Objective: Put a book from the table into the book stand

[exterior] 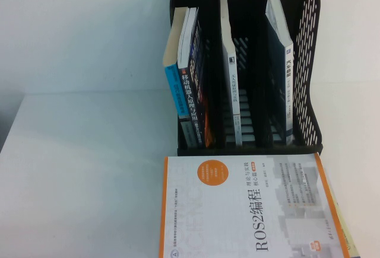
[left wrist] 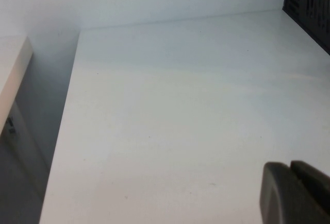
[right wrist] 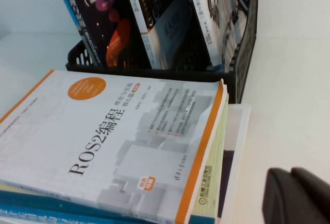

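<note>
The black book stand [exterior: 307,62] stands at the back of the white table [exterior: 83,169]. The book [exterior: 279,26], thin with a white cover, dark grey artwork and a white spine, stands upright in the stand's right slot. It also shows in the right wrist view [right wrist: 216,18]. Neither gripper shows in the high view. My left gripper [left wrist: 290,165] is shut and empty above bare table, left of the stand [left wrist: 309,2]. My right gripper [right wrist: 292,171] is shut and empty above the table, just right of the book stack.
A stack of books lies in front of the stand, topped by the white-and-orange ROS2 book [exterior: 237,210], which also shows in the right wrist view [right wrist: 118,141]. The left slot holds a blue-spined book [exterior: 175,86] and others; the middle slot holds a thin white-spined book [exterior: 228,62].
</note>
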